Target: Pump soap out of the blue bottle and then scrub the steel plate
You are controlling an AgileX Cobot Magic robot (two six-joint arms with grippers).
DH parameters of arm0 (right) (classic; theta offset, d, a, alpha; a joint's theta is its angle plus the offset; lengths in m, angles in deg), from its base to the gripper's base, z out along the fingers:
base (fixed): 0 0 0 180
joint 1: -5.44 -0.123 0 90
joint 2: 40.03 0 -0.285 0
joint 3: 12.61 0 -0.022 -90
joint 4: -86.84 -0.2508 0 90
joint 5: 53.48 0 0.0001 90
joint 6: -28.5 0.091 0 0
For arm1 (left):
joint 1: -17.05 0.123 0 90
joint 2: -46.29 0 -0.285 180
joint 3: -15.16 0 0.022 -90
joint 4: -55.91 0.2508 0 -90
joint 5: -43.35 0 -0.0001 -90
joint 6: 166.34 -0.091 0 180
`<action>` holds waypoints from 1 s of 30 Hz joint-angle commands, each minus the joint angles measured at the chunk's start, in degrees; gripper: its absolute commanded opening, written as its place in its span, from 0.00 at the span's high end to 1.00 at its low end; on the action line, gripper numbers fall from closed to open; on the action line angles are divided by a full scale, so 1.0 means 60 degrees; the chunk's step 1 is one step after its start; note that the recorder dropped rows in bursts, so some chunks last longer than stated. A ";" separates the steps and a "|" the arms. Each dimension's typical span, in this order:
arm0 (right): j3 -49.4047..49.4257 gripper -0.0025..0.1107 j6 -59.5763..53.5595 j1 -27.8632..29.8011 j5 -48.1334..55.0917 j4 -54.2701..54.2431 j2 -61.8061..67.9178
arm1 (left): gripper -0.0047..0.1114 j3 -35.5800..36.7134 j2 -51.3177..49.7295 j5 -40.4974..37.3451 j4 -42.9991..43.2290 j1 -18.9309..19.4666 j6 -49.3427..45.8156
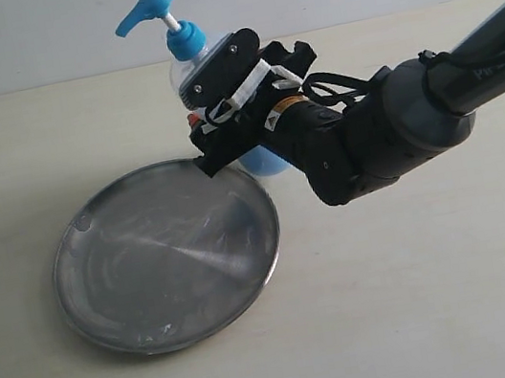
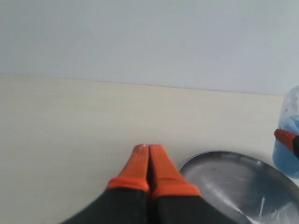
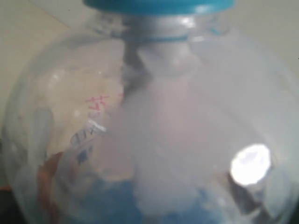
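Right wrist view sits so close that the blue bottle (image 3: 187, 116) fills it. Its clear shoulder is under the blue collar, with light blue soap (image 3: 117, 205) low inside and an orange fingertip showing blurred through the wall.

From the exterior view, the right gripper (image 1: 198, 125) straddles the bottle (image 1: 186, 40). One black finger lies across the shoulder and the other sits lower down, both set against its sides in a wide grasp. The pump head rises above the fingers, spout pointing left. Soap (image 1: 262, 161) shows in the bottom part of the bottle, below the arm.

The bottle leans to the left in the right gripper, just behind the far rim of the steel plate (image 1: 167, 257); I cannot tell whether they touch. The plate lies flat and holds only faint pale streaks and a small pale patch near its front rim. Whether these are soap is unclear.

Only the left wrist view shows the left gripper (image 2: 148, 151). Its orange fingertips (image 2: 140, 163) are pressed together with nothing between them, above bare table just beside the plate (image 2: 233, 186). At that view's edge the bottle (image 2: 292, 116) appears with blue soap (image 2: 286, 158) inside and one orange tip of the right gripper against it.
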 commanded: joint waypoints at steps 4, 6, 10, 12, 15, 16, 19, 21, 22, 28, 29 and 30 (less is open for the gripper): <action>-0.0069 0.98 0.0204 0.0000 -0.1014 -0.0053 -0.0200 | 0.96 -0.1700 -0.1401 0.0014 0.0086 -0.0274 -0.0028; 0.0018 0.98 0.0390 0.0000 -0.1091 0.0051 -0.0200 | 0.96 -0.2067 -0.1706 0.0014 0.0110 -0.0274 -0.0028; 0.0200 0.98 0.0765 0.0000 -0.1256 0.0186 -0.0200 | 0.96 -0.2716 -0.2199 0.0014 0.0146 -0.0274 -0.0028; 0.0200 0.98 0.0834 0.0000 -0.1256 0.0247 -0.0200 | 0.96 -0.3063 -0.2492 0.0014 0.0164 -0.0389 -0.0028; 0.0200 0.98 0.0834 0.0000 -0.1256 0.0247 -0.0200 | 0.96 -0.3657 -0.2943 0.0014 0.0164 -0.0701 -0.0028; 0.0200 0.98 0.0861 0.0000 -0.1235 0.0247 -0.0200 | 0.96 -0.3853 -0.3101 0.0014 0.0185 -0.0771 -0.0028; 0.0200 0.98 0.0861 0.0000 -0.1235 0.0247 -0.0200 | 0.96 -0.4401 -0.3600 0.0014 0.0185 -0.0963 -0.0028; 0.0200 0.98 0.0861 0.0000 -0.1235 0.0247 -0.0200 | 0.96 -0.4584 -0.3774 0.0014 0.0185 -0.1014 -0.0028; 0.0200 0.98 0.0861 0.0000 -0.1235 0.0247 -0.0200 | 0.96 -0.4631 -0.3814 0.0014 0.0185 -0.1014 -0.0028; 0.0200 0.98 0.0862 0.0000 -0.1196 0.0247 -0.0200 | 0.96 -0.4628 -0.3838 0.0014 0.0185 -0.1014 -0.0028; 0.0200 0.98 0.0862 0.0000 -0.1196 0.0247 -0.0200 | 0.96 -0.4628 -0.3838 0.0014 0.0185 -0.1014 -0.0028; 0.0200 0.98 0.0862 0.0000 -0.1196 0.0247 -0.0200 | 0.96 -0.4628 -0.3838 0.0014 0.0185 -0.1014 -0.0028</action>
